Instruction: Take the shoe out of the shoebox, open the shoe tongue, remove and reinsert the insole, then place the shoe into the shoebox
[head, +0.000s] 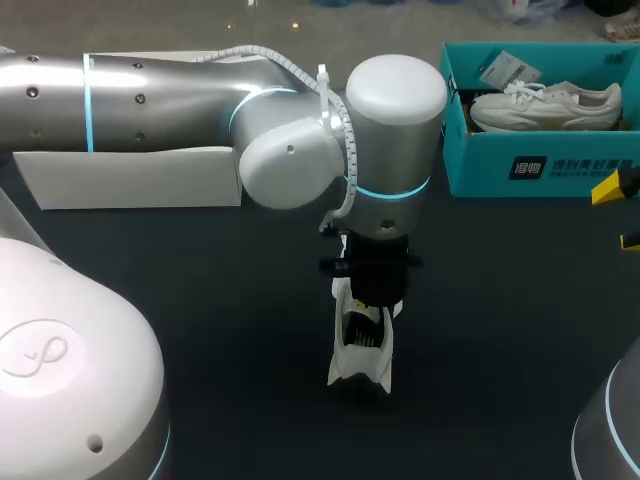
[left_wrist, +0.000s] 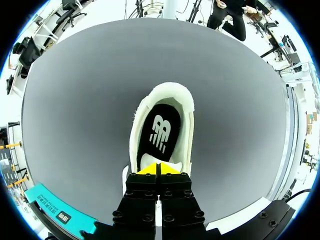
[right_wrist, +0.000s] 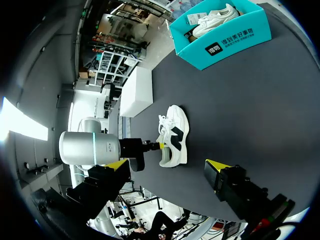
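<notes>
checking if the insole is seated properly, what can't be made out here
Insole front end: left wrist view, hidden under the tongue and left gripper; head view, too small.
Shoe toe: head view, covered by the left arm's wrist.
Second shoe sole: head view, behind the shoebox wall.
</notes>
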